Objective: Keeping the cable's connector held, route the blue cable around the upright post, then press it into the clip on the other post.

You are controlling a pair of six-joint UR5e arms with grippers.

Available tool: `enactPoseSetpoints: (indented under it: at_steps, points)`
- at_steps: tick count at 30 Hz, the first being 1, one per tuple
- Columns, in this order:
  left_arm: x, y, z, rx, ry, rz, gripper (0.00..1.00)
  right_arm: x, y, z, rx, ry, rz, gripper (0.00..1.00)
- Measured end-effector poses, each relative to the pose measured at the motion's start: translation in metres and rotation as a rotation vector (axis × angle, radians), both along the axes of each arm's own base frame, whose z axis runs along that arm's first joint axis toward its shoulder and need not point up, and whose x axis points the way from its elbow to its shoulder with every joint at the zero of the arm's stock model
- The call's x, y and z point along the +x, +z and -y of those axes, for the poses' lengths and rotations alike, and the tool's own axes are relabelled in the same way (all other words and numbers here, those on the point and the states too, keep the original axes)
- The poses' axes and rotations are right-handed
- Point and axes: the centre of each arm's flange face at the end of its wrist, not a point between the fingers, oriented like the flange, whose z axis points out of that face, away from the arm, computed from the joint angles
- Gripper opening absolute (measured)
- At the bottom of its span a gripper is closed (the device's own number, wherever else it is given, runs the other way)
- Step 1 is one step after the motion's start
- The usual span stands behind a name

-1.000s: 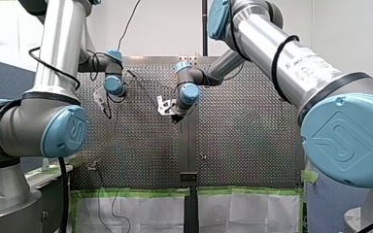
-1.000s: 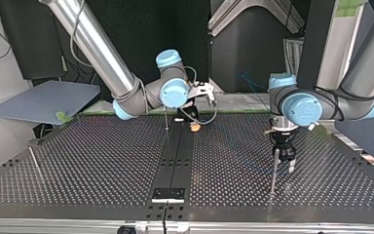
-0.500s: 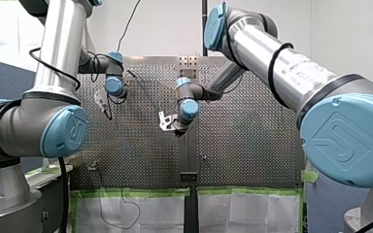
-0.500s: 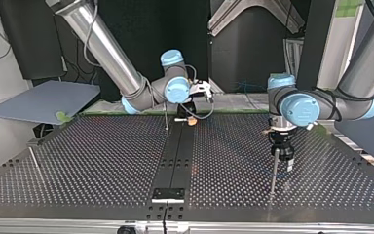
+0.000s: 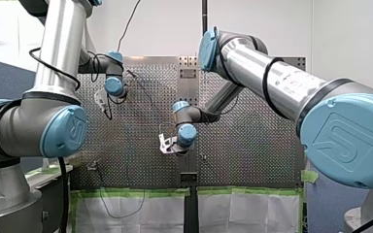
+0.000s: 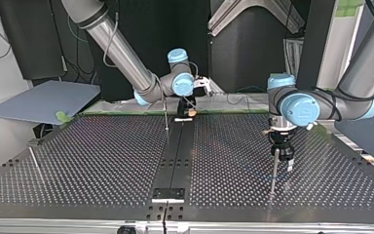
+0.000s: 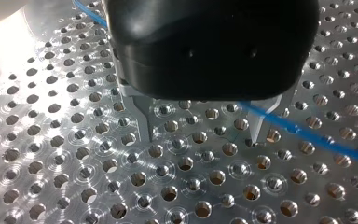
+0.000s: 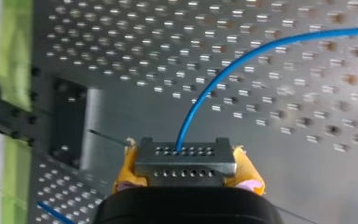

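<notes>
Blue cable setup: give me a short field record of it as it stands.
right gripper: shut on connector, yellow pads
blue cable: leaves connector, arcs over perforated table
left gripper: open, cable passes by one finger
post: upright beside left gripper, top view

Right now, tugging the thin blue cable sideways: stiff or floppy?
Probably springy, not limp: the thin blue cable leaves the grey perforated connector block in a smooth arc. Likely light, easily deflected: it looks narrower than the perforated metal table's holes.
</notes>
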Motion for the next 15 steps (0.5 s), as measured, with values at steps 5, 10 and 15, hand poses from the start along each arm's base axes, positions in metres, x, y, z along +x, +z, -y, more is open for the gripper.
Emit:
enactPoseSetpoints:
  at_steps: [5,10,15]
  points:
    - [0.000,0.000,0.000,0.000,0.000,0.000,1.00,-0.002,-0.038,-0.002,0.017,-0.004,-0.019,0.00]
    - [0.000,0.000,0.000,0.000,0.000,0.000,1.00,-0.007,-0.077,-0.004,0.030,-0.011,-0.028,0.00]
    - [0.000,0.000,0.000,0.000,0.000,0.000,1.00,-0.022,-0.124,-0.007,0.069,-0.034,-0.022,0.00]
